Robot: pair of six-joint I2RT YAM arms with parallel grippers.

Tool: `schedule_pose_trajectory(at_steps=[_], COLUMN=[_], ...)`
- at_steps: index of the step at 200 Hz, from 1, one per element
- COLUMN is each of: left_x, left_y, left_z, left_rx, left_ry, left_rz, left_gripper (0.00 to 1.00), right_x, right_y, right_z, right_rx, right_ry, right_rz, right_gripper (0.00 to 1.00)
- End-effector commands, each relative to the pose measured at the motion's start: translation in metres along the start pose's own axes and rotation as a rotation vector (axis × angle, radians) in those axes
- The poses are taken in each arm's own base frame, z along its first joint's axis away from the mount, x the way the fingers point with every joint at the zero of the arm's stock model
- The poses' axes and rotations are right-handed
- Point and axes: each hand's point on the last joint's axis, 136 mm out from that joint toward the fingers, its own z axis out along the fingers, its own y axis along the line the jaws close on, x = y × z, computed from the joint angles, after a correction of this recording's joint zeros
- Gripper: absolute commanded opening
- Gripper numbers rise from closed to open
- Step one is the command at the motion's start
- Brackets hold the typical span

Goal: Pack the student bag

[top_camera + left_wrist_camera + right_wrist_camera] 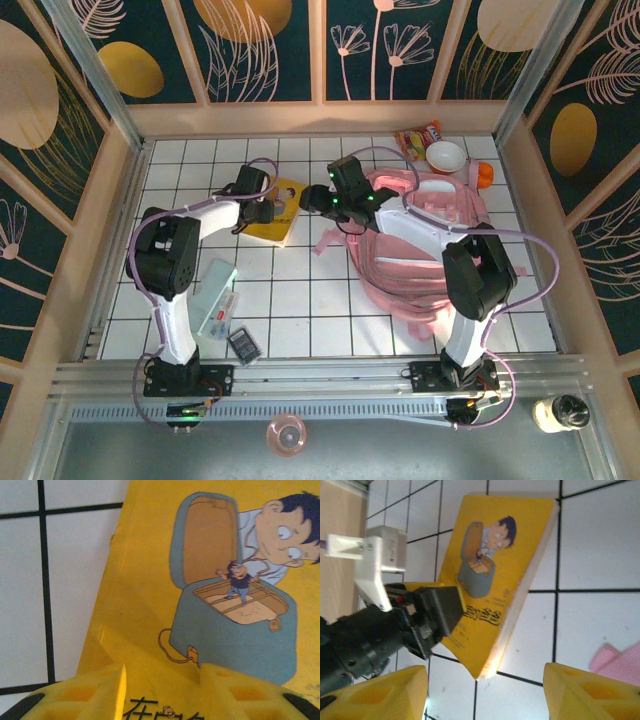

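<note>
Over the book (145, 570), left tool (162, 682) part-open.

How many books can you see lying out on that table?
1: a yellow book flat on the white tiles, under the left pincer, just left of the pink bag. Others could be hidden inside the bag.

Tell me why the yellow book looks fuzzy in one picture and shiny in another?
Left wrist view: the camera is very close, so the book looks soft and the left hand at the bottom is blurry. Right wrist view: the book is sharper, but light glares off its page edge; the left hand is blurry. Top view: even light, faint shadows.
</note>
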Motion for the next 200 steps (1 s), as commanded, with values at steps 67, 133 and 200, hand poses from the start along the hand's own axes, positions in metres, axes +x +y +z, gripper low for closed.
schedule_pose_trajectory(at_steps=[67, 133, 200], left_x=[0.11, 0.048, 0.034], left_y=[-0.055, -0.066, -0.018], left_z=[-0.052, -0.116, -0.097], left_rx=[0.096, 0.247, 0.317], left_ry=[0.145, -0.026, -0.019], left_rz=[0.099, -0.081, -0.248], left_gripper=[0.4, 0.55, 0.56], right_x=[0.022, 0.042, 0.073], right_y=[-0.006, 0.006, 0.003], right_z=[-0.035, -0.044, 0.0], right_rx=[0.008, 0.009, 0.072], right_ry=[-0.003, 0.025, 0.128], right_rz=[0.058, 0.06, 0.07], right_gripper=[0.62, 0.62, 0.58])
